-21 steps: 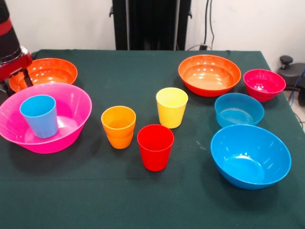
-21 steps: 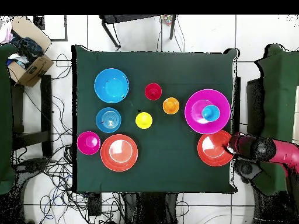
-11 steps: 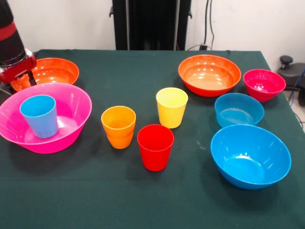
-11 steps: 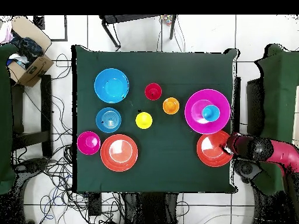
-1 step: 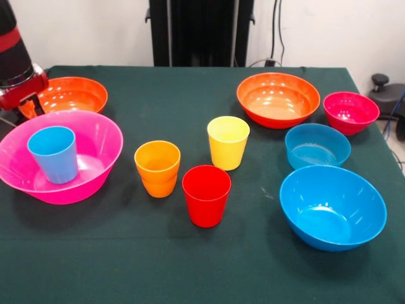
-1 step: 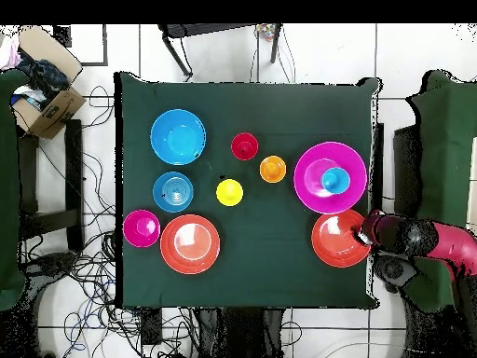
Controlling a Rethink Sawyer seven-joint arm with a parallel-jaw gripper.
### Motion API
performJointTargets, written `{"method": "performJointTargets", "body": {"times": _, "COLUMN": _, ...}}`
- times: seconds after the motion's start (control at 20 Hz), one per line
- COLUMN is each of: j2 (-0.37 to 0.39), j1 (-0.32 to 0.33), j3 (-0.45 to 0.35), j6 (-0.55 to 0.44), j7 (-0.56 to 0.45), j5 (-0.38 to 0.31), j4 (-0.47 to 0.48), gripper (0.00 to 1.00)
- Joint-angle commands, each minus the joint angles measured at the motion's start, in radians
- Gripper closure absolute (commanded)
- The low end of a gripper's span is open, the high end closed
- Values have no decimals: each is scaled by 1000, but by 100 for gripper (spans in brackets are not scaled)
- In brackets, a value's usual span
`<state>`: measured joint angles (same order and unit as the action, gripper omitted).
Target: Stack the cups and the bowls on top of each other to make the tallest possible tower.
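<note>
Gripper (image 5: 26, 107) at the front view's left edge hangs from the upright red and black arm (image 5: 14, 50), its tips at the rim of the orange-red bowl (image 5: 73, 94) behind the pink bowl (image 5: 95, 136) holding the light blue cup (image 5: 54, 154); whether the jaws are parted cannot be told. Overhead, the arm (image 6: 424, 238) lies level, reaching in over the table's (image 6: 261, 117) edge to that orange-red bowl (image 6: 335, 240), beside the pink bowl (image 6: 307, 177).

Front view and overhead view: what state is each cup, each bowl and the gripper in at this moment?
light blue cup: upright inside the pink bowl
orange cup, yellow cup, red cup: upright, empty, on the table
left orange-red bowl: gripper at its rim
other bowls: upright, empty but for the pink bowl with the cup, unstacked
gripper: open or shut unclear
</note>
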<state>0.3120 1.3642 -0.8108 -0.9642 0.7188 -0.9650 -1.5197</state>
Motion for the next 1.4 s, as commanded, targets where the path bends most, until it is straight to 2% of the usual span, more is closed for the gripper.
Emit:
{"method": "performJointTargets", "body": {"times": 0.05, "j2": -61, "j1": -18, "j3": 26, "j6": 61, "j7": -247, "j5": -27, "j4": -2, "gripper": 100}}
{"method": "performJointTargets", "body": {"times": 0.45, "j2": -7, "j1": -23, "j3": 32, "j6": 57, "j7": -225, "j5": -27, "j4": -51, "gripper": 100}}
{"method": "performJointTargets", "body": {"times": 0.95, "j2": 104, "j1": -19, "j3": 54, "j6": 42, "j7": -156, "j5": -27, "j4": -172, "gripper": 100}}
{"method": "performJointTargets", "body": {"times": 1.4, "j2": 166, "j1": -25, "j3": 117, "j6": 89, "j7": -37, "j5": -80, "j4": -289, "gripper": 100}}
